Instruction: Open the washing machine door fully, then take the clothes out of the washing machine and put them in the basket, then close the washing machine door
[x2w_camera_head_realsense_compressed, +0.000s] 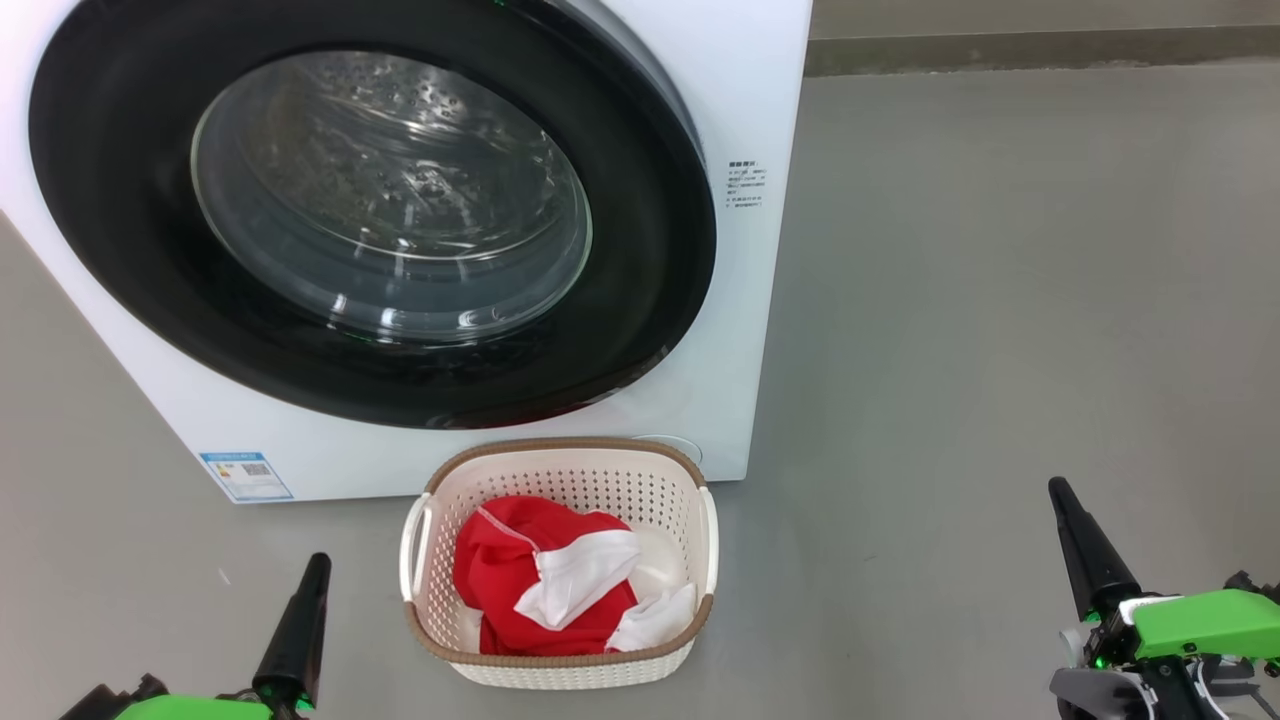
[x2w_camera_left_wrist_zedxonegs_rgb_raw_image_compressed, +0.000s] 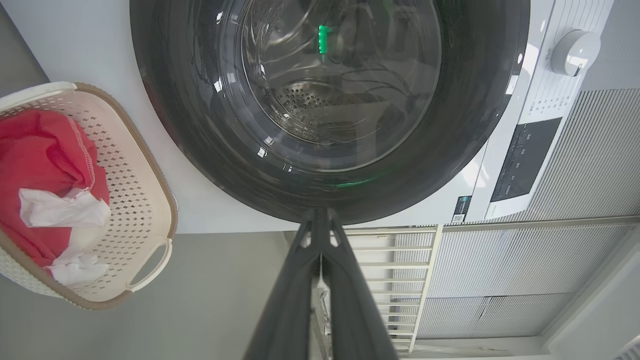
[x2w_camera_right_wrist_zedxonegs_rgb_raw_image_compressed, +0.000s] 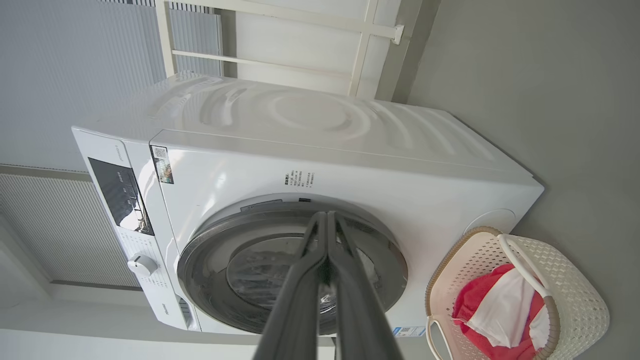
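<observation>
**Apparently finished: both claws empty, door shut, laundry in the basket**

Here, your left gripper (x2w_camera_head_realsense_compressed: 312, 580) has its two long dark fingers pressed together on nothing, low at the left of the head view. Your right gripper (x2w_camera_head_realsense_compressed: 1062, 500) is the same at the lower right, closed and empty. Both hang well apart from everything, which I judge suits arms with no step in hand.

Between them, the small cream perforated plastic basket (x2w_camera_head_realsense_compressed: 560, 445) with its brown woven-look rim sits just in front of the big white front-loading washing machine (x2w_camera_head_realsense_compressed: 770, 100), a short carry from the opening. The bright red garments (x2w_camera_head_realsense_compressed: 500, 575) with white trim lie bundled inside it. The large round door (x2w_camera_head_realsense_compressed: 650, 250), glossy black rim around bulging glass, looks flush against the machine's front, so I judge it closed.

The head view crops the machine's top. The right wrist view gives you its whole body, the round dial (x2w_camera_right_wrist_zedxonegs_rgb_raw_image_compressed: 141, 264) and the door seated flat. The left wrist view looks through the glass into the perforated steel drum (x2w_camera_left_wrist_zedxonegs_rgb_raw_image_compressed: 300, 100), where I see no fabric.
</observation>
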